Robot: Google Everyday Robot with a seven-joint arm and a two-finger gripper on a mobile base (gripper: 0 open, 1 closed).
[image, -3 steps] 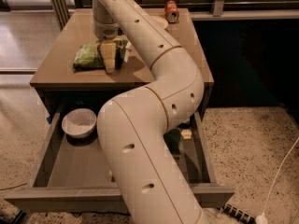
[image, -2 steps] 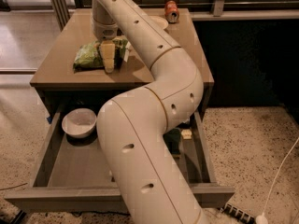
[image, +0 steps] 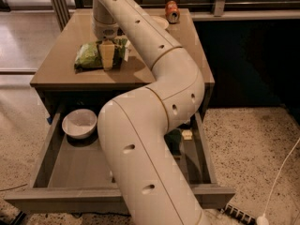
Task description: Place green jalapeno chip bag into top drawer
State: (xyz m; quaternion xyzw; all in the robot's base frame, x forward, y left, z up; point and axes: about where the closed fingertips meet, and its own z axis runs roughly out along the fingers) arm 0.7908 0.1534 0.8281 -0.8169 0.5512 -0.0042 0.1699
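The green jalapeno chip bag lies on the cabinet top, left of centre, crinkled and light green. My gripper is straight down on the bag's right part, with green showing on both sides of it. The arm reaches from the lower foreground up over the cabinet and hides the middle of the top drawer. The drawer is pulled wide open below the cabinet top.
A white bowl sits in the drawer's back left corner. A dark green item and a small pale item lie at the drawer's right, partly behind the arm. An orange can stands at the cabinet's back right. A white cable runs over the floor.
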